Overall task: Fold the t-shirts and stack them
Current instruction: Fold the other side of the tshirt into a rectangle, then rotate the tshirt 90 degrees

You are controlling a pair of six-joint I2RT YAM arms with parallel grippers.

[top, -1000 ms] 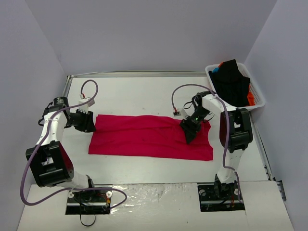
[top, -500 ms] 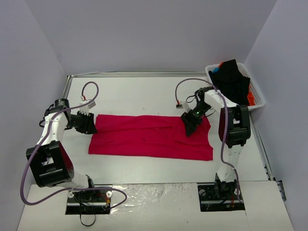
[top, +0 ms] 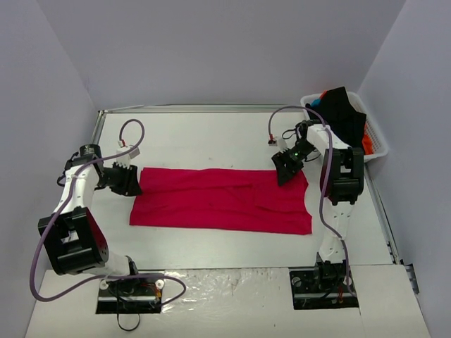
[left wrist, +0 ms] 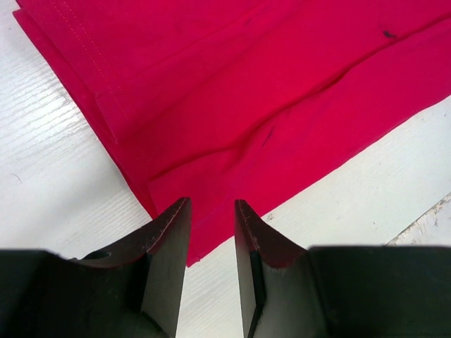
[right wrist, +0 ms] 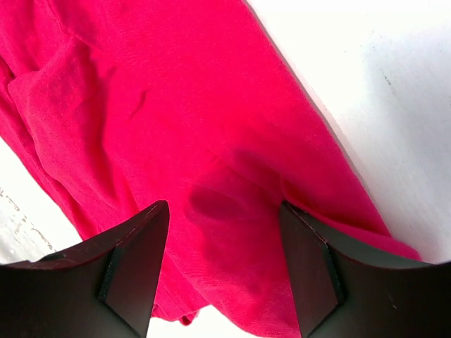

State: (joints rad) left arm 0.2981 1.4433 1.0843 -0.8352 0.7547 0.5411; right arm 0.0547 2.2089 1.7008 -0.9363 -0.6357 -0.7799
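Note:
A crimson-red t-shirt lies flat on the white table as a long folded band, also seen in the left wrist view and the right wrist view. My left gripper hovers at the band's left end. Its jaws are open a narrow gap above the cloth's edge, with nothing between them. My right gripper sits over the band's far right corner. It is open wide above wrinkled red cloth and holds nothing. More t-shirts, black, orange and blue, are heaped in the basket.
A white slatted basket stands at the table's far right edge, close behind the right arm. Grey walls close in the table on three sides. Both arms' cables loop above the table surface.
The right gripper has moved away and to the right, from the shirt's right-middle area to its far right corner. The left gripper has barely moved. The shirt lies unchanged.

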